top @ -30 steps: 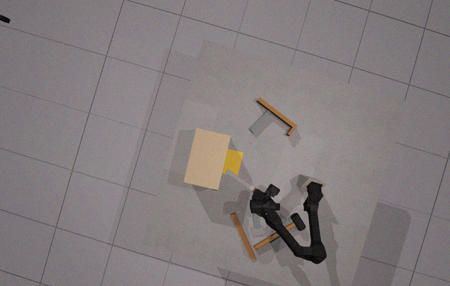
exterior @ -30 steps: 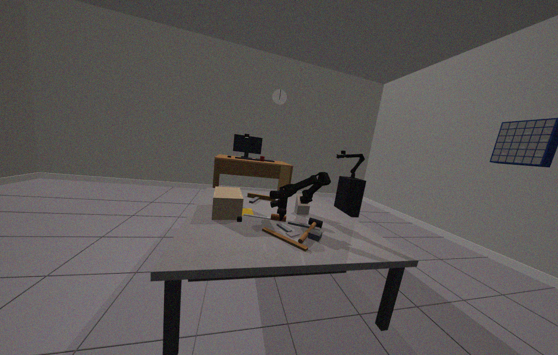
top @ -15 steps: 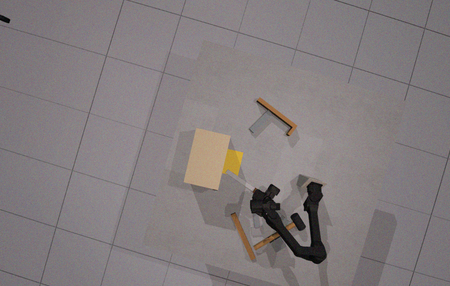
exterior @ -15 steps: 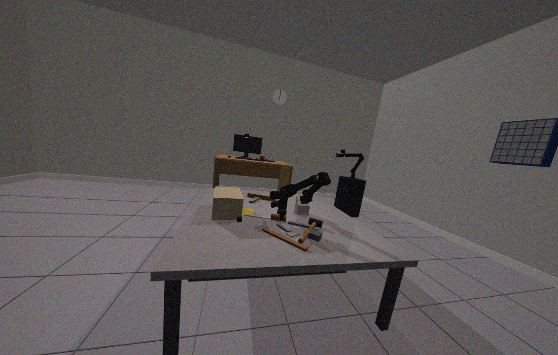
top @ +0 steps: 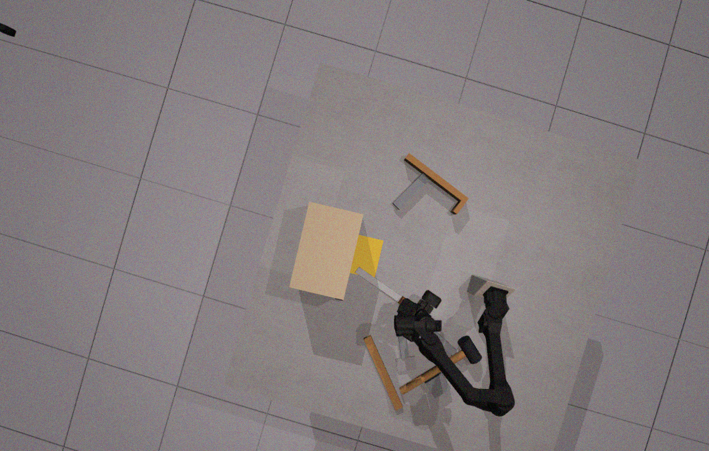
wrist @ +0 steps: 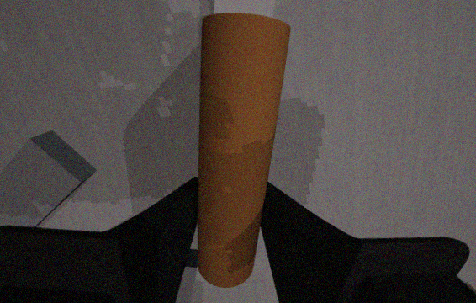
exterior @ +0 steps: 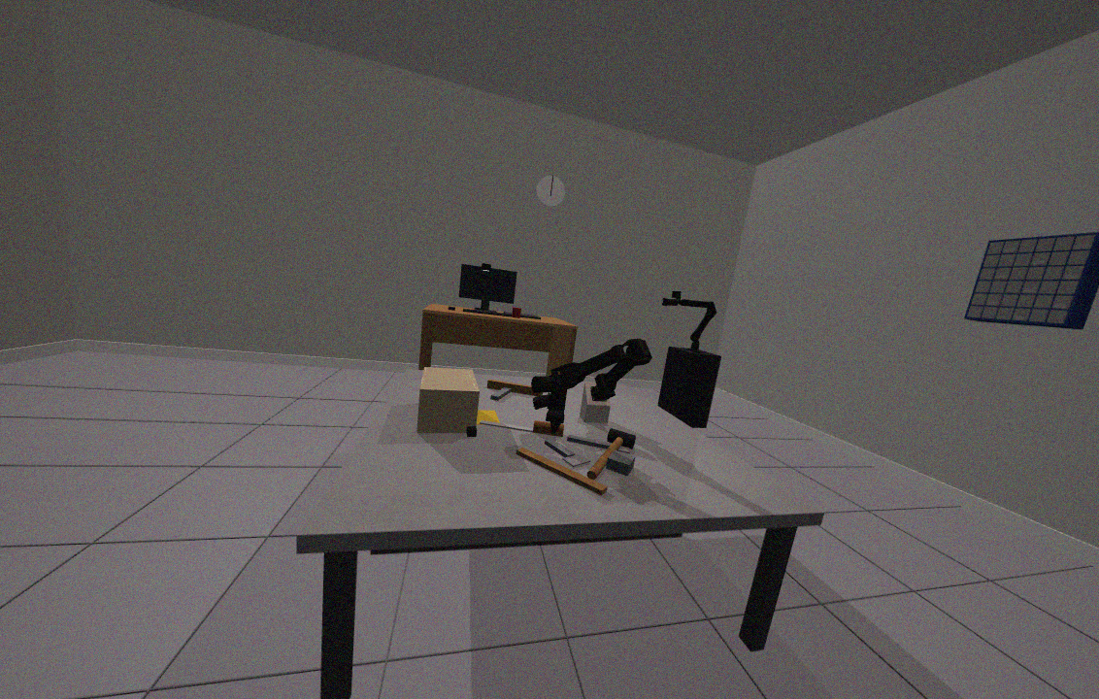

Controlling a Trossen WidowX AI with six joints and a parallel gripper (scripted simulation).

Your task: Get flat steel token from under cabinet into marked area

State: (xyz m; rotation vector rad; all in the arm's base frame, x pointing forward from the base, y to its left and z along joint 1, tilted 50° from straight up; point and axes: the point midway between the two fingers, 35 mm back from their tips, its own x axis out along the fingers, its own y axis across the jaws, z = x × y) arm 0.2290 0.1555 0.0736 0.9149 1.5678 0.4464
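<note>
The gripper (top: 403, 305) (exterior: 554, 424) (wrist: 233, 189) is shut on the orange-brown handle of a tool with a long thin grey blade. The tool (top: 381, 285) (exterior: 549, 427) (wrist: 240, 105) points towards the cabinet. From above, its blade tip overlaps the corner of the yellow marked area (top: 371, 253) (exterior: 490, 416) close to the cabinet front. The blade's exact height is unclear. The pale box-shaped cabinet (top: 326, 249) (exterior: 448, 407) stands at the inner edge of the yellow area. The steel token is not visible in any view, and the vent slots cannot be made out.
A mallet (top: 469, 349) (exterior: 620, 438) lies below the arm, near a straight wooden bar (top: 383, 374) (exterior: 560, 472). An L-shaped wooden piece (top: 435, 176) lies on the far side. A small black block (exterior: 471, 431) shows by the cabinet corner. A grey block (exterior: 620, 465) lies near the mallet.
</note>
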